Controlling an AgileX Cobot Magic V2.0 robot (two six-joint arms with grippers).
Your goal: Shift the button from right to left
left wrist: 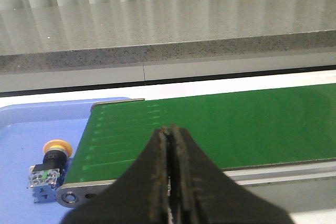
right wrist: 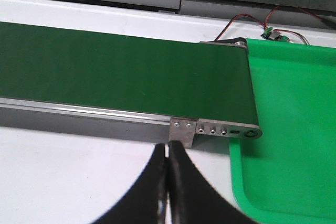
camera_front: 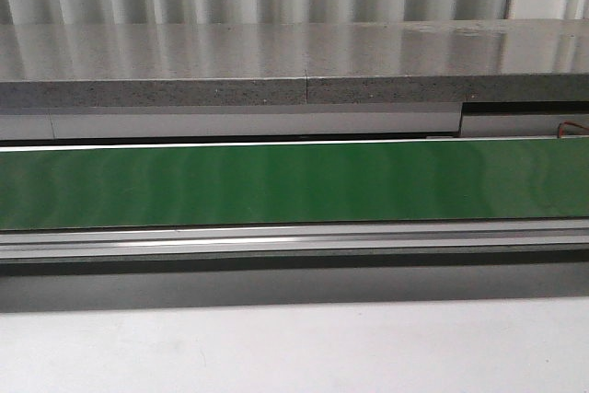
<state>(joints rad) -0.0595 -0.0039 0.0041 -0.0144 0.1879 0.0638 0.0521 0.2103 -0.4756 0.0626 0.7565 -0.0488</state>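
The button, with a yellow-orange cap, black collar and blue-grey base with a green spot, lies on its side in the blue tray beside the end of the green conveyor belt. My left gripper is shut and empty, above the belt's near edge, to the right of the button. My right gripper is shut and empty over the white table, just in front of the belt's other end. Neither gripper nor the button shows in the front view, only the belt.
An empty green tray sits at the belt's right end, with red wires and a small circuit board behind it. A grey stone ledge runs behind the belt. A metal rail edges the belt's front.
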